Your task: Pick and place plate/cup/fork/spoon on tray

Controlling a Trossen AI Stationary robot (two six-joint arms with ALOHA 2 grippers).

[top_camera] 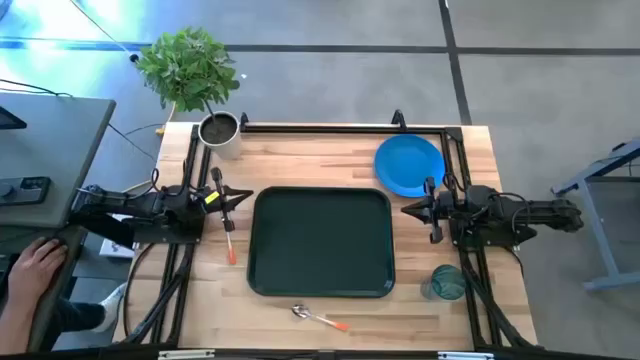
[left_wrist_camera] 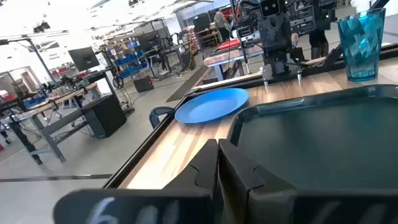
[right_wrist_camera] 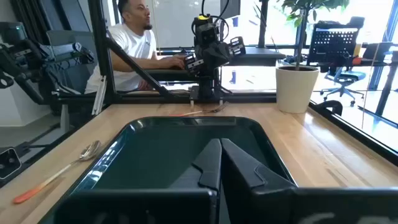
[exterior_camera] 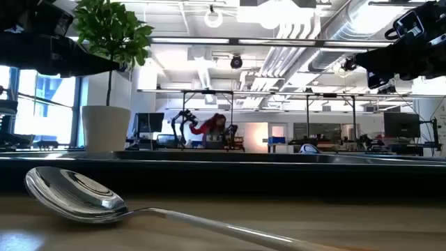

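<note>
Nothing on the tray [top_camera: 321,243] yet; it sits mid-worktop, empty. All four items lie on the worktop around it.

Left pincer [top_camera: 243,198] parked just off the tray's left rim, fingers pressed together, holding nothing. Right pincer [top_camera: 408,210] same at the right rim: closed, empty.

Where things are:
- Plate [top_camera: 409,165]: flat on the worktop near the far right corner, just past the tray's far right corner.
- Cup [top_camera: 446,282]: upright near the right edge, off the tray's near right corner.
- Fork [top_camera: 225,222]: between the left arm and the tray's left rim, tines toward the far edge, orange handle toward the near edge.
- Spoon [top_camera: 318,318]: along the near edge, just below the tray's near rim, bowl left, orange tip right.

Handling, my read:
- Plate: rigid, light, likely smooth plastic. Flat on wood, so no way under it; pinch the raised rim from the side nearest the right arm. Expect it to tilt or slip.
- Cup: light, thin-walled, see-through plastic, easy to knock over. Grip across the wall near the top, or one finger inside the lip.
- Fork and spoon: stiff, thin, low profile. Metal shaft is slick; take them from above across the handle near the orange end. They may rotate in the grip.
</note>
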